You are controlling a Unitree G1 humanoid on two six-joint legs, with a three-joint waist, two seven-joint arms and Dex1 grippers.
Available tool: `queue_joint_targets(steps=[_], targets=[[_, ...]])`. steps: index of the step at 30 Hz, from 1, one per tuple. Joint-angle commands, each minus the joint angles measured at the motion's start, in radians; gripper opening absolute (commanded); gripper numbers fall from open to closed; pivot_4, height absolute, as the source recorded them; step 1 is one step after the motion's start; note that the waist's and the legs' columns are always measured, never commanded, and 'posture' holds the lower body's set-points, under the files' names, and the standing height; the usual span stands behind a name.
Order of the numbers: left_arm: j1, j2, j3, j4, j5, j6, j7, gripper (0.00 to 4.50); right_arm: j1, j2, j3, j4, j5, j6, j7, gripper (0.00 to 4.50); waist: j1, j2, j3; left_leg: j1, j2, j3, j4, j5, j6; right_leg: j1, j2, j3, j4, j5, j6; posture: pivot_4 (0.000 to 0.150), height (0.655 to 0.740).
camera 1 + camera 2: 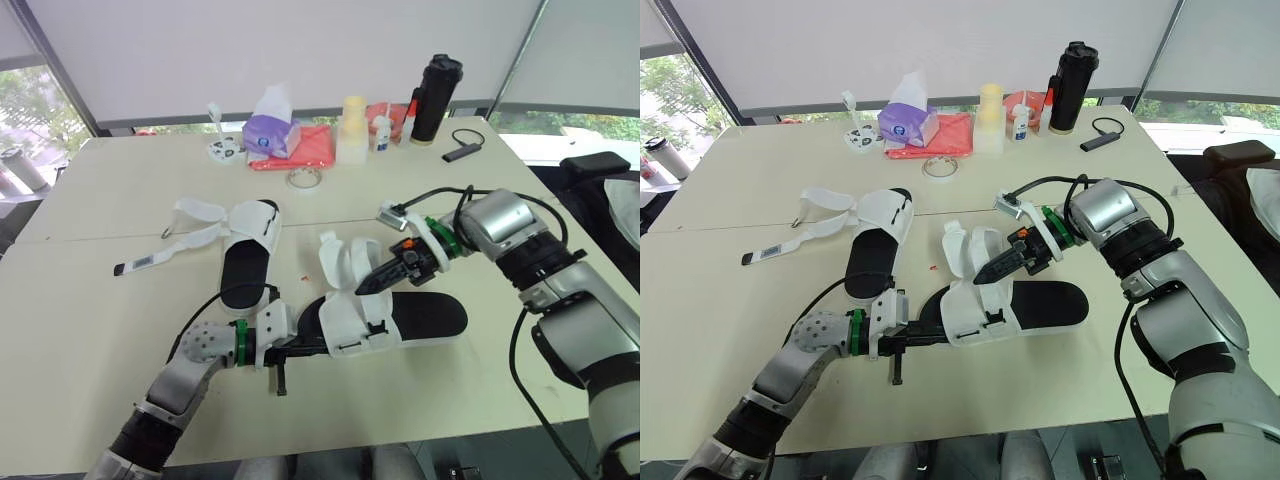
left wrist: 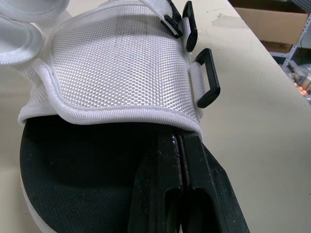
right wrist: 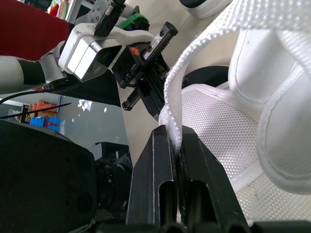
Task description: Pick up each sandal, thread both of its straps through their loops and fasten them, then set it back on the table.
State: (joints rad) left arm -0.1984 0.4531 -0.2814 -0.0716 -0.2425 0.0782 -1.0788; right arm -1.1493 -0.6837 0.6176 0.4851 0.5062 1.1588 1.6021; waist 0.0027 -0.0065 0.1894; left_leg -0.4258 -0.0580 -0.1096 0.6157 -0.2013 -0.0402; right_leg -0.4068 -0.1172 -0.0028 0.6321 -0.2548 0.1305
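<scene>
Resting on the table (image 1: 120, 330) between the two grippers, a sandal (image 1: 432, 316) has a black footbed and a white mesh upper edged in white piping. Two black rectangular loops (image 2: 209, 77) sit on short white tabs at its side. The left gripper (image 2: 179, 139) has its two black fingers pressed together at the edge of the mesh flap, tips tucked under it against the footbed. The right gripper (image 3: 176, 135), just above the upper, is pinched closed on a white woven strap (image 3: 194, 54) that rises away from its fingertips. A second sandal (image 1: 250, 255) in the same colours, straps splayed loose, lies beyond the left gripper, apart from it.
</scene>
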Motion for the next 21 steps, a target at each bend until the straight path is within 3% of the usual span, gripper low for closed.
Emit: queue_joint_targets(steps=[1,21], targets=[[0.002,-0.003,-0.017,0.002,0.014,-0.006,0.003,0.00,-0.041,0.001,-0.012,-0.021,0.025,0.009,0.012,0.05,0.000,0.000,0.000,0.000,0.000,0.000,0.000,0.000,0.000,0.000,0.000,0.000,0.000,0.000,0.000,0.150,0.7400],[0.005,-0.020,-0.022,0.004,0.021,-0.012,0.012,0.00,-0.053,-0.032,0.042,-0.032,0.070,0.009,0.012,0.05,0.001,0.000,0.000,0.000,0.000,0.000,0.000,0.000,0.000,0.000,0.000,0.000,0.000,0.000,0.000,0.150,0.7400]])
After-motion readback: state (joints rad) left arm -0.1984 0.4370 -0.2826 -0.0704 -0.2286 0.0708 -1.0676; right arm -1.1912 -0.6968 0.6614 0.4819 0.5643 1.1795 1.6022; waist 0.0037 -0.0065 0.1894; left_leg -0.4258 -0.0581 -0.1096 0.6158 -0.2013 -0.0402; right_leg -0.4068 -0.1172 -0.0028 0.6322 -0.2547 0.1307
